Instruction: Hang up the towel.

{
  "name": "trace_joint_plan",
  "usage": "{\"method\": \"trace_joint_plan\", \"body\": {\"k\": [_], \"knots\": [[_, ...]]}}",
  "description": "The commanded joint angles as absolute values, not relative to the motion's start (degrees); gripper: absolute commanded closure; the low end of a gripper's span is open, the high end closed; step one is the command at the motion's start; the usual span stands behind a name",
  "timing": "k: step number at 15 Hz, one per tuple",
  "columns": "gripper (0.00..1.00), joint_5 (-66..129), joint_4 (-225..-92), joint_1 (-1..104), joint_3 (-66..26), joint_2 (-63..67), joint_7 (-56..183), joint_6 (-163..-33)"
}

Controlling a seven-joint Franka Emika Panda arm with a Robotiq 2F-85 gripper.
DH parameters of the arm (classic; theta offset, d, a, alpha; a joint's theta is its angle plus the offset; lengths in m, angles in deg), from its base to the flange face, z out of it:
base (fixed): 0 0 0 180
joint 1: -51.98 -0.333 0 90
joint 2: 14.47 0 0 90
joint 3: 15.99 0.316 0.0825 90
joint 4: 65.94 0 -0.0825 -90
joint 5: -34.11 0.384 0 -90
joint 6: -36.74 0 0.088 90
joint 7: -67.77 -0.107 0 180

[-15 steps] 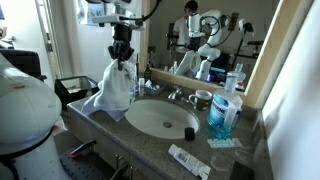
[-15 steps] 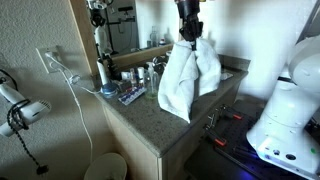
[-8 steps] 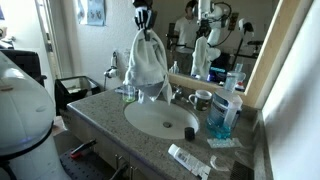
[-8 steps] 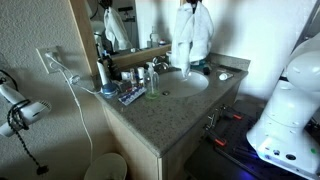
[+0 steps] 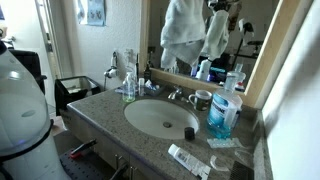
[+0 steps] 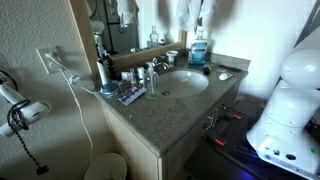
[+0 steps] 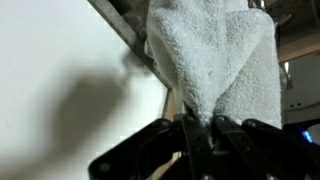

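Observation:
The white towel (image 5: 181, 38) hangs high above the sink, in front of the mirror, its top cut off by the frame edge. In the other exterior view only its lower end (image 6: 190, 12) shows at the top edge. The gripper is out of frame in both exterior views. In the wrist view my gripper (image 7: 202, 128) is shut on a pinched fold of the towel (image 7: 215, 60), which fills the upper middle of the picture. A white wall lies to the left and a slanted frame edge (image 7: 125, 30) runs behind the towel.
Below are the stone counter (image 5: 100, 112) with the oval sink (image 5: 160, 117), faucet (image 5: 176, 95), a blue bottle (image 5: 221, 115), a mug (image 5: 202, 99), toiletries and a toothpaste tube (image 5: 188, 160). The large mirror (image 5: 255, 30) stands behind. A hair dryer (image 6: 18, 108) hangs on the wall.
The towel has been carried from low over the counter's edge up and toward the mirror. It now hangs high above the sink, and the gripper has left both exterior views.

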State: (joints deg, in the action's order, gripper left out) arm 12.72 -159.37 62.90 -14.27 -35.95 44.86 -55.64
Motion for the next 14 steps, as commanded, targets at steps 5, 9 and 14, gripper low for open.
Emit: {"method": "trace_joint_plan", "body": {"k": [5, 9, 14], "knots": [[0.93, 4.8, -137.4, 66.2, -18.4, -24.4, 34.5, -55.1], [0.9, 2.4, -139.0, 65.9, -18.2, -25.6, 30.5, -56.2], [0.9, 0.1, -139.1, 65.6, -15.4, -25.8, 25.4, -56.4]]}}
